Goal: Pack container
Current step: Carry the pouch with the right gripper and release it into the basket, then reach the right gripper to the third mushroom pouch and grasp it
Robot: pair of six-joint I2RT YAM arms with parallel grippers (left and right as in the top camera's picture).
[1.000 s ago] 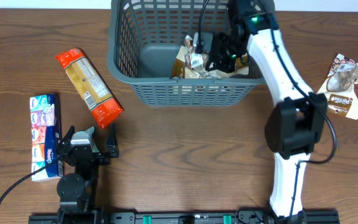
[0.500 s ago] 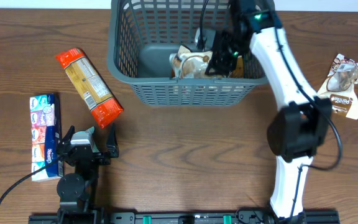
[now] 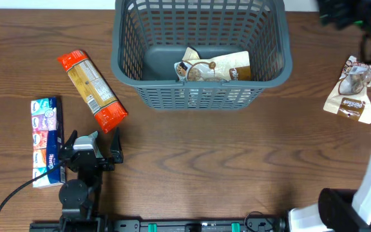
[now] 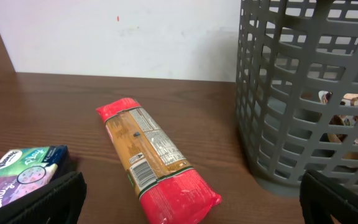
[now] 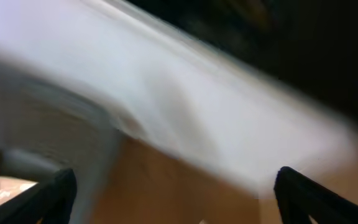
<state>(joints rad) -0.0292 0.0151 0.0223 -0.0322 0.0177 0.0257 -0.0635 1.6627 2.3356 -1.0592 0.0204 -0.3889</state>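
Your basket sits at the far middle of the table, standing upright. Two brown and white snack bags lie one over the other on its floor, near the front wall. Your right gripper is up by the far right corner, away from the basket. Its camera picture is very blurry, but you can see its two fingers spread wide with nothing between them. Another snack bag lies on the table to the right of the basket, well apart from it. Your left gripper rests low at the near left, its fingers wide apart and holding nothing. A long red and yellow packet lies just left of the basket, and a pack of tissues lies farther left.
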